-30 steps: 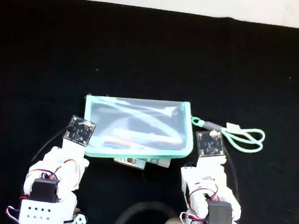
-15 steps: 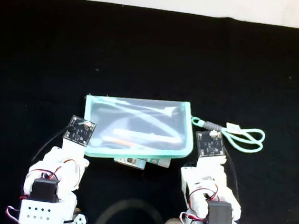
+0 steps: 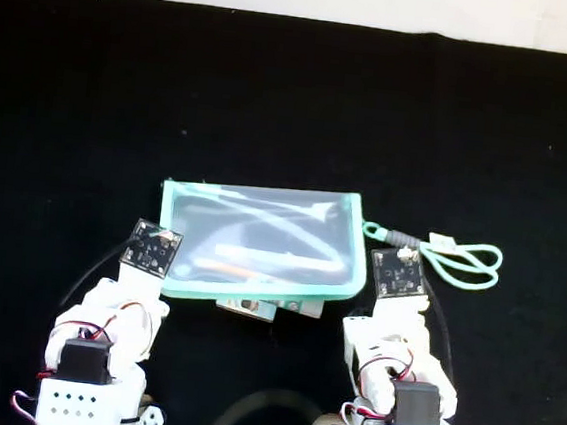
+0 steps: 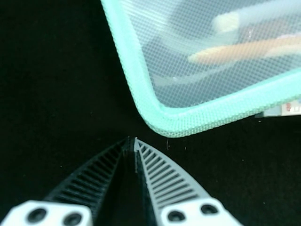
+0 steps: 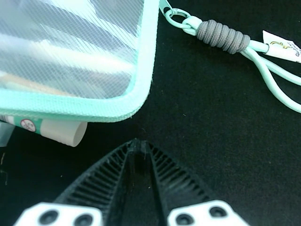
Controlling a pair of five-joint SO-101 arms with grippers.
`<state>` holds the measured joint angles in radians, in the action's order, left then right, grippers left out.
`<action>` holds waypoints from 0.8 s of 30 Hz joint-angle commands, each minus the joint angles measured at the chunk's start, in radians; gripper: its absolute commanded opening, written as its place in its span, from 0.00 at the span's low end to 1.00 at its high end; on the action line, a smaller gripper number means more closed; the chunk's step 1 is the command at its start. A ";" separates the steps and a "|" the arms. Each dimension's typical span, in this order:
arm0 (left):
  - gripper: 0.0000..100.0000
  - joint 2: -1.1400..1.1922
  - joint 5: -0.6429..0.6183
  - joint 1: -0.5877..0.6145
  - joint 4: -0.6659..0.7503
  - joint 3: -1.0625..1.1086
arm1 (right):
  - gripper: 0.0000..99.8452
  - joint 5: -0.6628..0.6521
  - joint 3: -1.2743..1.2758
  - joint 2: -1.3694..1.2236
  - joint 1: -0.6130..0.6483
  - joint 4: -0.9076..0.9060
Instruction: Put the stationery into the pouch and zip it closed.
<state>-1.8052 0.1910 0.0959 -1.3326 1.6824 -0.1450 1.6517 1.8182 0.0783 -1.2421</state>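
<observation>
Pouch (image 3: 261,240): lying long axis left-right, near corners just far of left gripper (image 4: 131,140) and right gripper (image 5: 138,142), both closed, gripping nothing; zip cord (image 5: 221,36) lying nearer the right.

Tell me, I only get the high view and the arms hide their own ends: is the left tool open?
Observer: No. The left tool is shut, with its tips pressed together.
Operator: Is it touching the pouch?
Observer: No. It stops just short of the pouch at its rounded corner, and a dark gap shows between them.
Operator: What about the other one?
Observer: The right tool is shut too, and it holds nothing.
</observation>
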 commanded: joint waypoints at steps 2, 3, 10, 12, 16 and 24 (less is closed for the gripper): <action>0.01 -0.007 -0.011 -0.015 -0.008 0.013 | 0.01 -0.009 0.147 0.001 -0.007 0.004; 0.01 -0.007 -0.011 -0.015 -0.008 0.013 | 0.01 -0.009 0.147 0.001 -0.007 0.004; 0.01 -0.007 -0.011 -0.015 -0.008 0.013 | 0.01 -0.009 0.147 0.001 -0.007 0.004; 0.01 -0.007 -0.011 -0.015 -0.008 0.013 | 0.01 -0.009 0.147 0.001 -0.007 0.005; 0.02 -0.007 -0.011 -0.016 -0.008 0.013 | 0.01 -0.008 0.147 0.001 -0.007 0.010; 0.02 -0.008 -0.011 -0.073 0.011 0.013 | 0.01 -0.008 0.147 0.001 -0.008 0.426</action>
<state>-1.8052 0.1910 0.0698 -1.3326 1.6824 -0.1450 1.6517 1.8182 0.0783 -0.9797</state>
